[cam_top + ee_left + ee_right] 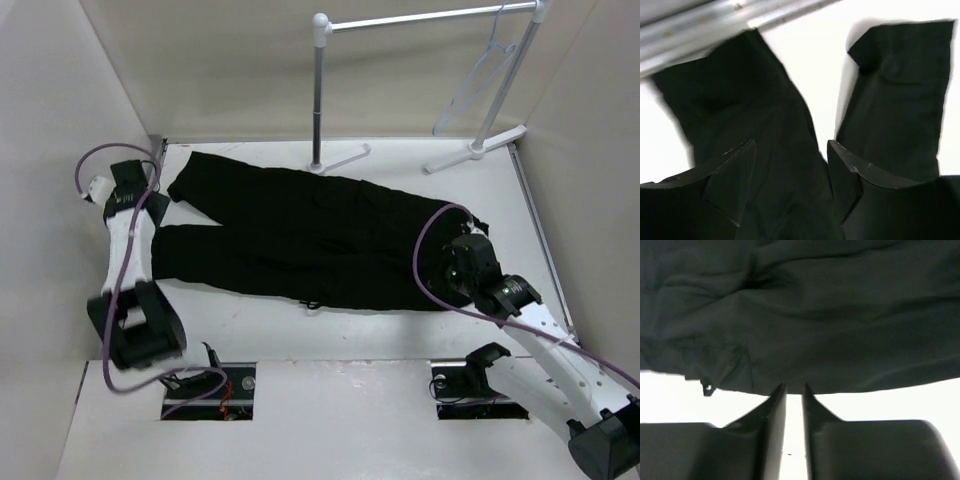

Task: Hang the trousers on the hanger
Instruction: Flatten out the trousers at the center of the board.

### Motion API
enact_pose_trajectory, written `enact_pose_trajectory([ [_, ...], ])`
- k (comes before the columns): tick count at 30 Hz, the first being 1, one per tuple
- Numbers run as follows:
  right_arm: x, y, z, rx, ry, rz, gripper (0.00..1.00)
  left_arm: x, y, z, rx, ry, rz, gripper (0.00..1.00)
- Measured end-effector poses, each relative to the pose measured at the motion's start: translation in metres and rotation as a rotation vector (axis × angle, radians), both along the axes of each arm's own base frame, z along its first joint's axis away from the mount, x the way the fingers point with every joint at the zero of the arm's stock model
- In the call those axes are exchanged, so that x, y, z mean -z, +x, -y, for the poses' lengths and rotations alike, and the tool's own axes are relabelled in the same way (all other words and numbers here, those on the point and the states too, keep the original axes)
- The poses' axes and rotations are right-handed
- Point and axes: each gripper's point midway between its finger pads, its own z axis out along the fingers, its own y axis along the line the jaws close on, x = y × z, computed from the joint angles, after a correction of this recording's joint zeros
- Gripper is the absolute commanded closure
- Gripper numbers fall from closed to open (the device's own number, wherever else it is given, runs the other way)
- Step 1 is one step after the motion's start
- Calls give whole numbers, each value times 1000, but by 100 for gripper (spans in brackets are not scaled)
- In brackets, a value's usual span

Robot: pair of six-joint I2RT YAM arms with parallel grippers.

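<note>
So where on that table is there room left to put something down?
A bare strip of table runs between the trousers and the near edge. A smaller patch lies at the far right, between the trousers and the rack feet. The middle is crowded, covered by the trousers.

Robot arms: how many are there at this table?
2. The left arm stretches up the table's left side to the trousers' leg ends; the right arm reaches in from the near right corner to the waist end. No others show.
</note>
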Motion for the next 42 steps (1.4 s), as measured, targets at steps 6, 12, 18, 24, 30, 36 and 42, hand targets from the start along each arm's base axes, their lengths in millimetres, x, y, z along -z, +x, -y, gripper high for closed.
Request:
enact_pose_trajectory([
  [6,26,-2,31,149,3,-60,61,-2,-96,6,-91,62,60,43],
  [12,51,1,66,324,-9,-153,38,86,-135,24,-103,-90,-160,41],
  [18,75,-6,83,430,-14,-254,42,120,-129,19,-132,-177,-205,59],
  [24,101,-9,91,499,-28,-376,82,130,-118,16,-150,-197,-187,97],
  [30,110,-3,108,612,25,-425,98,97,-132,12,-184,-147,-129,100],
  [36,80,-4,117,645,49,-304,74,74,-189,18,-212,-55,-245,84],
  [42,66,-2,119,604,-26,-259,25,72,-220,17,-190,-9,-364,42],
])
